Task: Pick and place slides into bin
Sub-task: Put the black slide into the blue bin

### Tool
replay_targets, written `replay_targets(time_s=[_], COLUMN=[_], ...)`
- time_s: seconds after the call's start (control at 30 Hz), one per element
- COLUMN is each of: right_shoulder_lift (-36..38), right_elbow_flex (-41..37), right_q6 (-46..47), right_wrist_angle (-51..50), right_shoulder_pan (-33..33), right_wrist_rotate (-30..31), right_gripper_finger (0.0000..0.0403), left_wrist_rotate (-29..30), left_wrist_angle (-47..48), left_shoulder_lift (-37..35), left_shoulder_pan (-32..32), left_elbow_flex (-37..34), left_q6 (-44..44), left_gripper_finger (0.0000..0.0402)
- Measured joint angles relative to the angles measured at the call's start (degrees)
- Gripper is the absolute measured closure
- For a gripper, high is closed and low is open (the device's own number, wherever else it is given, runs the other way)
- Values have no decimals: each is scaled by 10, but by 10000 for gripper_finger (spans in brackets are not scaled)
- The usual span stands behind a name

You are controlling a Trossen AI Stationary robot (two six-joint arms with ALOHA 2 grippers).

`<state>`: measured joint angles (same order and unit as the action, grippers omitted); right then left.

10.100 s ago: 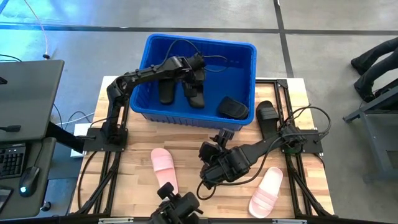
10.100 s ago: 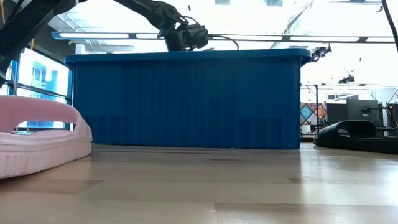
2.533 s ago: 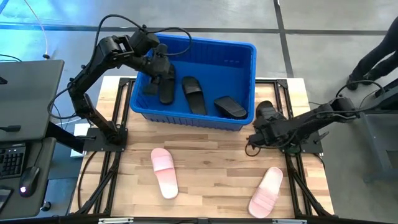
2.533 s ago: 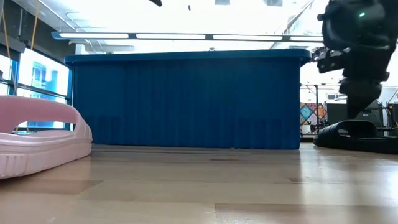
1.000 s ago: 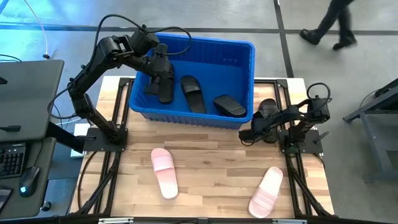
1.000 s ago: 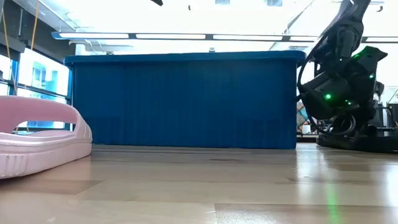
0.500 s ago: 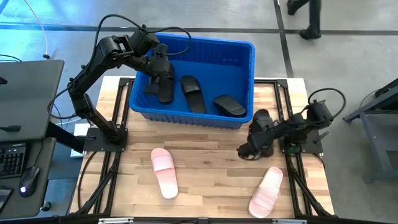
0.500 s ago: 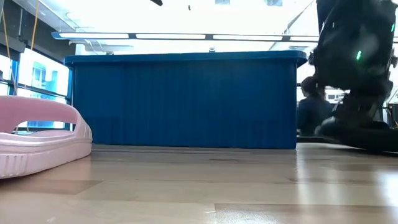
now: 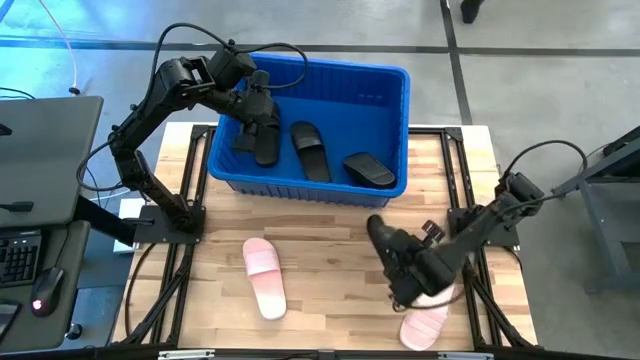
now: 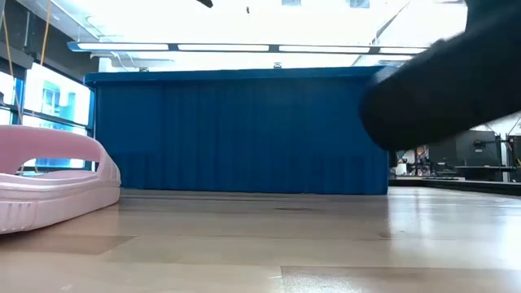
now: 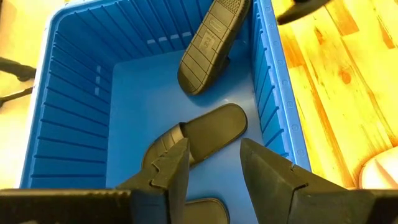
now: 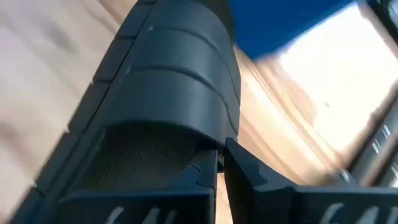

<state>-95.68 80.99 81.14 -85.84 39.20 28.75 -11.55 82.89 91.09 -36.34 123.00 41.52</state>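
Three black slides (image 9: pixel 310 150) lie inside the blue bin (image 9: pixel 400 72) at the table's far side; one of them (image 11: pixel 214 43) leans sole-up against the bin's wall. My left gripper (image 11: pixel 214 155) hangs open over the bin's left part, touching nothing. My right gripper (image 9: pixel 405 265) is shut on a fourth black slide (image 9: pixel 382 238) above the table's near right. One pink slide (image 9: pixel 265 278) rests flat on the wood at the near left. Another pink slide (image 9: pixel 425 322) lies partly under my right arm. My right gripper pinches the black slide by the edge of its broad ribbed strap (image 12: pixel 199 140) between its two fingers. The arm reaches in from the table's right side. The slide (image 10: pixel 440 89) is lifted clear of the table, stretching away beyond the fingertips.
The bin takes up the far middle of the table. Bare wood lies between the two pink slides. Black metal frames (image 9: pixel 180 230) run along the table's left and right sides. A desk with a keyboard (image 9: pixel 20 255) stands off to the left.
My right gripper has swung from beside the bin's right end toward the table's near edge. The black slide that lay on the table there has come with it and now hangs clear of the wood, above the right pink slide.
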Motion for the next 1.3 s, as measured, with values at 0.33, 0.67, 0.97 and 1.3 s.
replay_targets(time_s=[0.33, 0.67, 0.97, 1.3], right_shoulder_lift=[0, 0, 14, 59], right_elbow_flex=[81, 83, 83, 83], right_q6=[-87, -262, -355, -617], right_wrist_angle=[43, 101, 104, 219], right_shoulder_pan=[77, 57, -67, -295], right_wrist_rotate=[170, 380, 526, 536], right_gripper_finger=[402, 403, 403, 403], left_wrist_rotate=[0, 0, 0, 0], left_wrist_angle=[0, 0, -1, -6], left_shoulder_lift=[0, 0, 0, -1], left_shoulder_pan=[0, 0, 0, 0], left_elbow_flex=[0, 0, 0, 0], left_q6=[0, -2, -3, -28], left_gripper_finger=[268, 268, 268, 268])
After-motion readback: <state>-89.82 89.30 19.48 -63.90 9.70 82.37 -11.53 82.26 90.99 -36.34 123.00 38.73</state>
